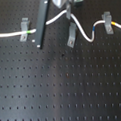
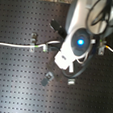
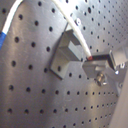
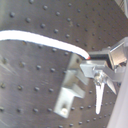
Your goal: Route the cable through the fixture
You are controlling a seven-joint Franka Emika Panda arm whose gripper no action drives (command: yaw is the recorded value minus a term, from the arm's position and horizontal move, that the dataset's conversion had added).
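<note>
The white cable (image 1: 8, 35) runs from the first exterior view's left through a grey clip (image 1: 25, 29), where its green band (image 1: 28, 31) shows. It rises to my gripper (image 1: 68, 13), sags to the right, then passes a second clip (image 1: 107, 19) with the yellow-orange band (image 1: 114, 25) beyond it. The middle fixture (image 1: 71, 35) stands just below my gripper with the cable beside it, not in it. In both wrist views the gripper (image 3: 91, 60) (image 4: 89, 59) is shut on the cable (image 3: 75, 31) (image 4: 45, 41), close above the fixture (image 3: 64, 54) (image 4: 70, 92).
A dark bar (image 1: 41, 22) slants down left of my gripper. The black perforated board (image 1: 62, 86) fills the scene. In the second exterior view the arm (image 2: 79, 42) hides the gripper, and small grey parts of the hand mount show below it.
</note>
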